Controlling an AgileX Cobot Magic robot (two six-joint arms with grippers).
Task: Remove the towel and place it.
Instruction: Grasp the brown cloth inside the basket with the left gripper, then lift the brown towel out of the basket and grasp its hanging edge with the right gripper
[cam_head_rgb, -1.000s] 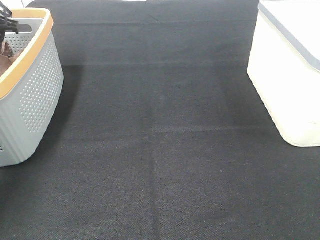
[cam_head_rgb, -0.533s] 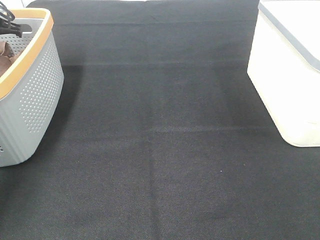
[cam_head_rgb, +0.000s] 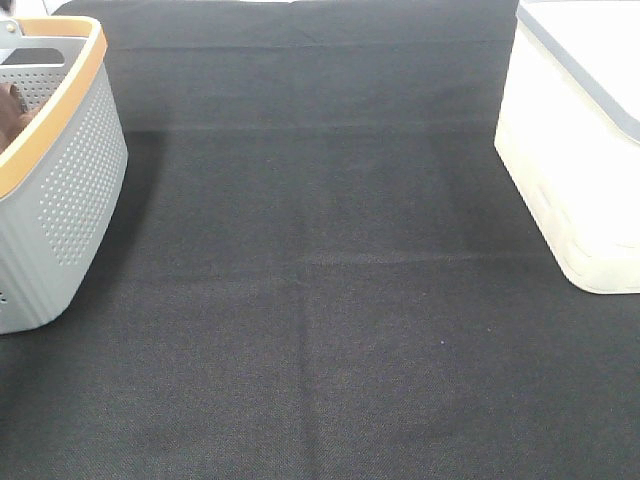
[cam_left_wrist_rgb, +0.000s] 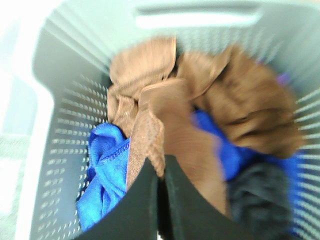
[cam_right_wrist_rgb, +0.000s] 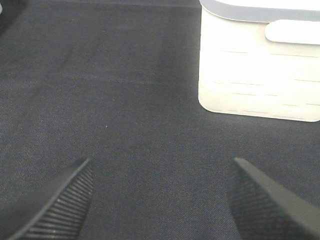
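Currently grasp step | left gripper (cam_left_wrist_rgb: 161, 172) clamped on brown towel (cam_left_wrist_rgb: 150, 125) inside grey basket (cam_left_wrist_rgb: 65, 100) | right gripper (cam_right_wrist_rgb: 160, 180) wide, empty | next, likely: lift clear

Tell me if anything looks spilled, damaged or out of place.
Nothing stands out. The brown towel, pinched by the left gripper, lies crumpled with other cloths inside the basket; the mat shows no spill.

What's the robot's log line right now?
left gripper: shut on towel | towel: in basket | right gripper: open, empty
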